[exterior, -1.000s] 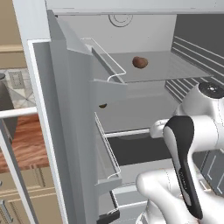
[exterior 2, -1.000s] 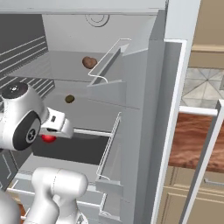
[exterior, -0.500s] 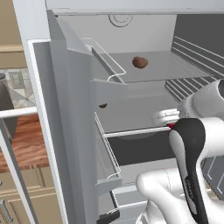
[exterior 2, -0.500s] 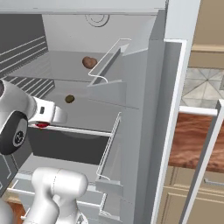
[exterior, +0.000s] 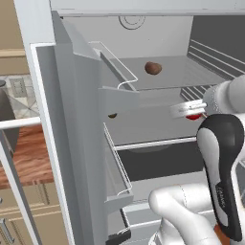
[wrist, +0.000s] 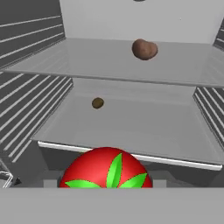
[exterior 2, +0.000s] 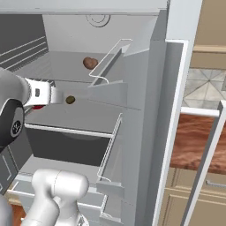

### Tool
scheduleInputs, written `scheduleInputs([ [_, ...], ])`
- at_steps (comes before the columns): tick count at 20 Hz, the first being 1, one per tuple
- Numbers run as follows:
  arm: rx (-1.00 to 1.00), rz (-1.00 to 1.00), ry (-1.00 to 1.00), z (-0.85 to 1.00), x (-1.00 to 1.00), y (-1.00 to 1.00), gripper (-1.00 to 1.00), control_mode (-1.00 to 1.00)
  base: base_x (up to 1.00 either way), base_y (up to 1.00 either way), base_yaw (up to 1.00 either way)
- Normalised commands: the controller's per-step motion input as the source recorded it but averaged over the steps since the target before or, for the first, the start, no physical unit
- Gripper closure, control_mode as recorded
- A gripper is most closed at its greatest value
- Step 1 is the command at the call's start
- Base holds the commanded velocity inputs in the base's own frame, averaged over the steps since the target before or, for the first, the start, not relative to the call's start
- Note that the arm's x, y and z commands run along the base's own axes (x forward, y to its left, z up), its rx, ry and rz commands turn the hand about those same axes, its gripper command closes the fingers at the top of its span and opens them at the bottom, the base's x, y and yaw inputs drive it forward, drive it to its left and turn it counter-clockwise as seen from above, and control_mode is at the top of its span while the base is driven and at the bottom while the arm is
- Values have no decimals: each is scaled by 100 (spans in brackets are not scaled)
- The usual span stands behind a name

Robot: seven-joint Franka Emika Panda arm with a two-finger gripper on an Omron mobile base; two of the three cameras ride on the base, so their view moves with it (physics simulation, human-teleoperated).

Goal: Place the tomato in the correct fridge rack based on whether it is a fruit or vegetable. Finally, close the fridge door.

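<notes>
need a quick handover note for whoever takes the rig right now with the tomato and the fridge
Tool: shut on the tomato, held at the front of the open fridge, level with the lower glass shelf.
Already inside: a brown lump on the upper shelf, a small olive-brown item on the lower one.
Done: tomato picked up and brought to the fridge.
Left: set it on the correct rack, release, withdraw, close the fridge door, which stands open.

No readable words, numbers, brands or signs anywhere. Only faint pale lettering low on the black cover of the robot arm (exterior: 221, 165), below and right of the fridge (exterior: 158, 72) opening in the left base view, too small and blurred to make out, and a white round logo on the arm's black joint cap in the right base view. Nothing written on the fridge walls, shelves or door.
</notes>
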Motion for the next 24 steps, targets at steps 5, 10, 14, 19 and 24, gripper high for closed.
scheduleInputs([
  [5, -1, 13, -4, 3, -3, 8, 100, -100, 0, 0, 0],
  [10, -1, 3, -16, 25, 8, 25, 100, -100, 0, 0, 0],
  [14, 6, 0, -9, 28, 35, 10, 100, -100, 0, 0, 0],
  [19, 0, 0, -2, 30, 57, 13, 100, -100, 0, 0, 0],
  [24, 0, 0, 2, 0, 65, 11, 100, -100, 0, 0, 0],
])
